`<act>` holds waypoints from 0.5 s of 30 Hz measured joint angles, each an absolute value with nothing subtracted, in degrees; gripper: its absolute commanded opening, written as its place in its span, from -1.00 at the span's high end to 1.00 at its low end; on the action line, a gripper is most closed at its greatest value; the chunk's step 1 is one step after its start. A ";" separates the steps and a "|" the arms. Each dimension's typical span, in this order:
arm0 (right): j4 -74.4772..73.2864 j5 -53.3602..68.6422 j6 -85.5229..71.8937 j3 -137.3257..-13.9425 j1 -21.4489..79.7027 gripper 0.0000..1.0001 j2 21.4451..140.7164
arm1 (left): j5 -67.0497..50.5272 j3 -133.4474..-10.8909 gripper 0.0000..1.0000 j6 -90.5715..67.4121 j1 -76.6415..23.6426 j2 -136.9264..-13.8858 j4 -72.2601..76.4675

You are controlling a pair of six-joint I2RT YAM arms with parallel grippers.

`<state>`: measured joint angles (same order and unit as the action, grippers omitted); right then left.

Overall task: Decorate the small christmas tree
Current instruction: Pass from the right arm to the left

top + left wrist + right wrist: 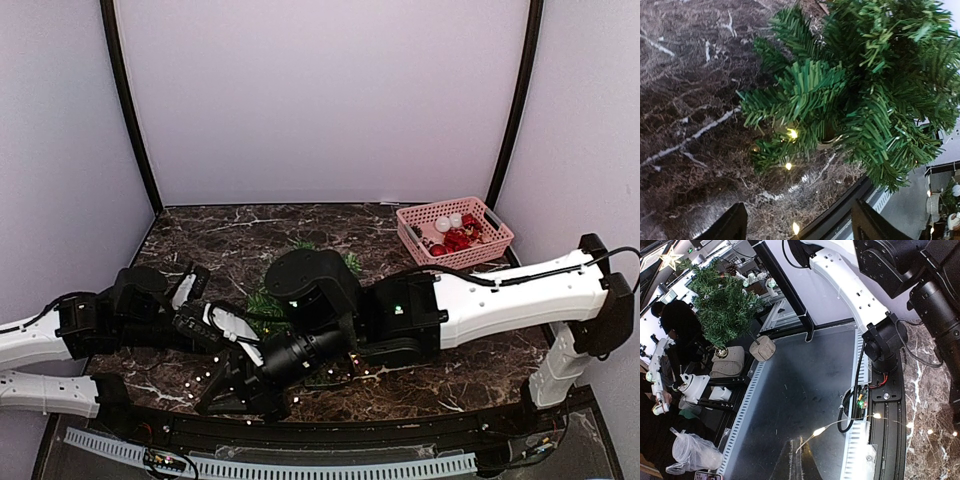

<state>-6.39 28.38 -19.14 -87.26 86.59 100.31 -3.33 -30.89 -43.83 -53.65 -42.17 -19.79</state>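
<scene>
The small christmas tree (262, 300) lies at mid-table, mostly hidden under my right arm; only green tips show around it. In the left wrist view its dark green branches (860, 85) fill the upper right, with small lit bulbs (792, 133) among them. My left gripper (800, 231) is open just short of the tree, nothing between its fingers (732, 227). My right gripper (802, 462) hangs past the table's near edge, shut on the end of the thin light string (815, 431), which runs back to the table. From above, the right gripper (225, 392) is near the front left.
A pink basket (488, 218) of red and white ornaments stands at the back right. Lit bulbs (352, 371) lie scattered along the front of the marble table (200, 235). Both arms cross close together at the front left. Another green tree (720, 305) stands in the room beyond.
</scene>
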 measured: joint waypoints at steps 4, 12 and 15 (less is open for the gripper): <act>-5.89 28.23 -19.18 -86.43 86.59 1.00 100.22 | -4.78 -30.87 -0.05 -43.51 -53.65 -45.10 -18.81; -5.02 28.01 -19.40 -85.10 86.59 1.00 100.03 | -5.37 -30.65 0.39 -42.74 -53.17 -47.11 -16.49; -4.49 28.01 -19.46 -84.66 86.59 1.00 99.77 | -5.61 -30.48 0.64 -42.78 -52.49 -47.90 -15.66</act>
<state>-4.49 28.01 -19.46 -84.66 86.59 99.77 -5.61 -30.48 -42.78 -52.49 -47.90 -15.66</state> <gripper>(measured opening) 0.007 0.298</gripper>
